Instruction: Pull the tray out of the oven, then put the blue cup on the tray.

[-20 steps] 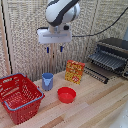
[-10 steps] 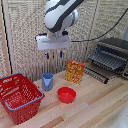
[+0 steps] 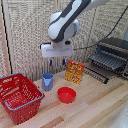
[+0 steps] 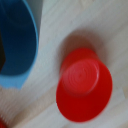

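Left of centre in the exterior view, blue cup (image 3: 47, 80) stands upright on the desk (image 3: 95, 107), just below-left of the tool (image 3: 56, 63) (fingers spread, holding nothing); descend slightly leftward.

Red basket (image 3: 20, 97), red bowl (image 3: 66, 94), snack box (image 3: 75, 71) on table (image 3: 100, 107).

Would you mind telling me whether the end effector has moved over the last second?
Yes: the end effector has moved down, toward the table.

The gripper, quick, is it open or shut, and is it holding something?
Gripper: open, jaws spread apart and holding nothing, up above the blue cup.
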